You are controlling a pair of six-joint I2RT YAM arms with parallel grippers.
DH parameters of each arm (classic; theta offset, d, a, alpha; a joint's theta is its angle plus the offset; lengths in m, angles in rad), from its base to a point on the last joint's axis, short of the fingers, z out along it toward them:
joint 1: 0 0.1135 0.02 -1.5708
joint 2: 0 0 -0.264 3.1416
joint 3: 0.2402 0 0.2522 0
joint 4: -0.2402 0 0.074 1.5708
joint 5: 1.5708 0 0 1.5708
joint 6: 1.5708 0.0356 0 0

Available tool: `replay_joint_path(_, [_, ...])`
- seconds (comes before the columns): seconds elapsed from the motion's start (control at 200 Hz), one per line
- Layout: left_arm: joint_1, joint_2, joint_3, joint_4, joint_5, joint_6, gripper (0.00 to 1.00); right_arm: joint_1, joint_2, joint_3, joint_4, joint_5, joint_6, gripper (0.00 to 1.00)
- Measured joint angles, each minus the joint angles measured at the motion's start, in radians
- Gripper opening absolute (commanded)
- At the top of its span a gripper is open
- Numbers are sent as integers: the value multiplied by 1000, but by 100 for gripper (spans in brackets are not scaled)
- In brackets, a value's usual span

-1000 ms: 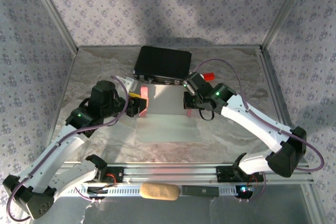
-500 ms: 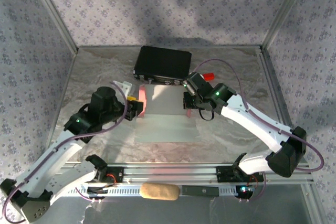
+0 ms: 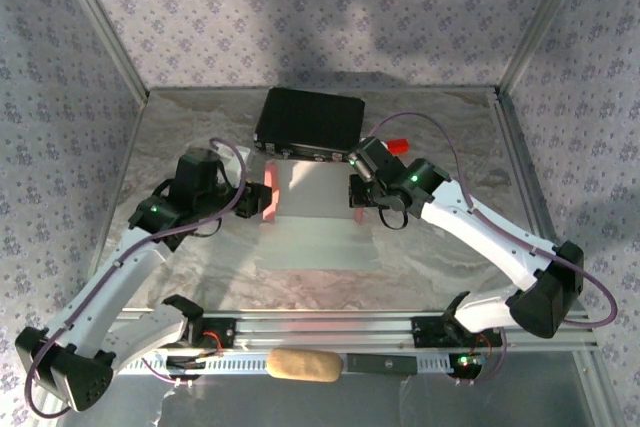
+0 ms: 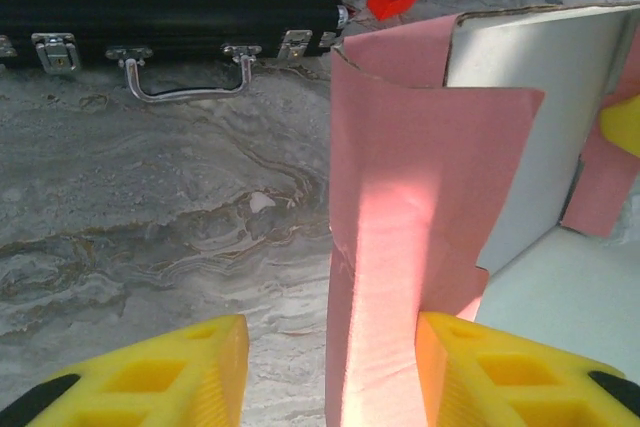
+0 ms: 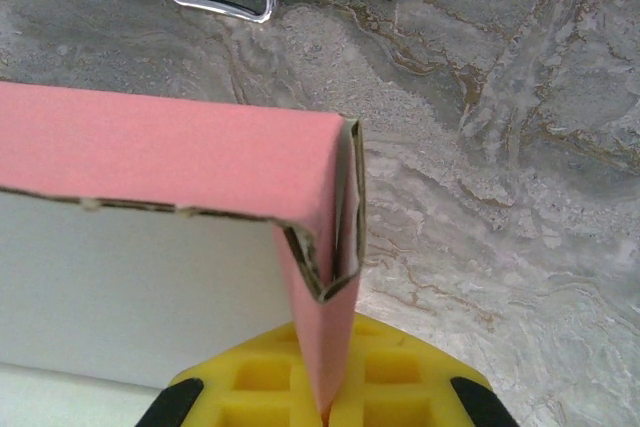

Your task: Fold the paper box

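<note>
- Left gripper [image 4: 330, 319]: jaws apart, straddling the raised left pink flap; nothing clamped.
- Paper box [image 3: 318, 192]: mid-table, just in front of the black case [image 3: 310, 117]. Back and side walls stand; front panel lies flat.
- Right gripper [image 5: 335, 397]: pinched on the right corner wall.
- Judgement: roughly half folded; front panel and tabs outstanding.

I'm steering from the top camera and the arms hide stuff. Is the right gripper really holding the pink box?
Observer: Yes. In the right wrist view, the right gripper is shut on a folded corner of the paper box.
Operator: And the left one?
Observer: The left gripper is open. A standing pink flap sits between its fingers, next to one finger and clear of the other.
Operator: Is the card okay?
Observer: The cut edge at the pinched corner looks slightly ragged.
</note>
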Motion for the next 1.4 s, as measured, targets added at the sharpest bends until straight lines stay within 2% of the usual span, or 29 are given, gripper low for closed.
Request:
replay_joint_path(0.265, [5, 51, 0, 34, 60, 8, 46, 0, 0, 0, 0, -8, 0, 0])
replay_joint_path(0.465, [8, 93, 0, 65, 90, 13, 34, 0, 0, 0, 0, -13, 0, 0])
replay_joint_path(0.595, [-2, 119, 0, 80, 66, 15, 29, -2, 0, 0, -1, -14, 0, 0])
replay_joint_path(0.73, [-74, 127, 0, 82, -51, 22, 21, -4, 0, 0, -15, -2, 0, 0])
replay_joint_path(0.919, [-225, 140, 0, 82, -318, 41, 11, -5, 0, 0, -44, 13, 0, 0])
replay_joint_path(1.049, [-282, 142, 0, 93, -455, 42, 0, -5, 0, 0, -45, 13, 0, 0])
replay_joint_path(1.199, [-322, 142, 0, 105, -550, 45, 0, -5, 0, 0, -32, 13, 0, 0])
replay_joint_path(1.289, [-330, 142, 0, 108, -558, 47, 0, -5, -2, 0, -31, 13, 0, 0])
replay_joint_path(1.399, [-327, 142, -6, 121, -547, 50, 11, -5, -8, 0, -33, 14, 0, 0])
